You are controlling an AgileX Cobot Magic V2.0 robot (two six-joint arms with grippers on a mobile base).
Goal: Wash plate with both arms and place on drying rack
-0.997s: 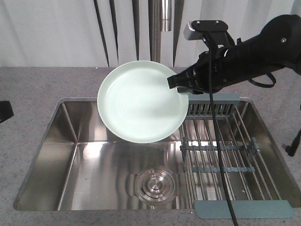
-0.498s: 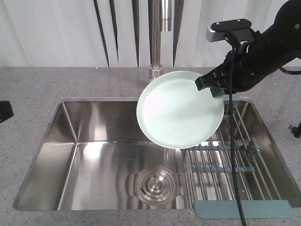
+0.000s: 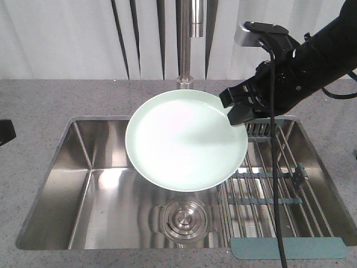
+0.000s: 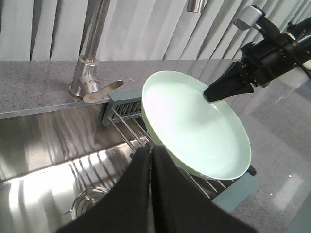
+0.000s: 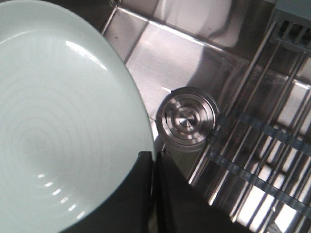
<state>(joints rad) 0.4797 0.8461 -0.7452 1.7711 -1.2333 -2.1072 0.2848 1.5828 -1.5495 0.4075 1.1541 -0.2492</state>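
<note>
Over the sink (image 3: 100,190), right of centre: the plate (image 3: 184,142) hangs in the air, face up and a little tilted. Its right part overlaps the left rods of the drying rack (image 3: 287,247) in the front view, and its left part is above open basin and the drain (image 3: 184,219).
Right fingers (image 3: 241,114): clamped on the plate's far-right rim, one above and one below. The right wrist view shows the rim running into the seam between them.
Left fingers (image 4: 138,194): pressed together on nothing. The plate is ahead of them and clear of them.
Plate from the right fingers: it spreads left and near from the grip. It is round, so you have no long axis to line up; only the tilt of its face counts.
Rack from the plate: right, near and lower. The slotted section sits just behind the grip at the far end.
Nearer arm: the right, which already carries the plate; the left has no contact.
Faucet (image 3: 187,56): no water visible, and you cannot tell from here whether washing is finished.
Likely move: carry it right and down, then stand the rim between the rods.
Risk: the black cable (image 3: 273,167) crosses above the rack, so watch that it does not snag.
</note>
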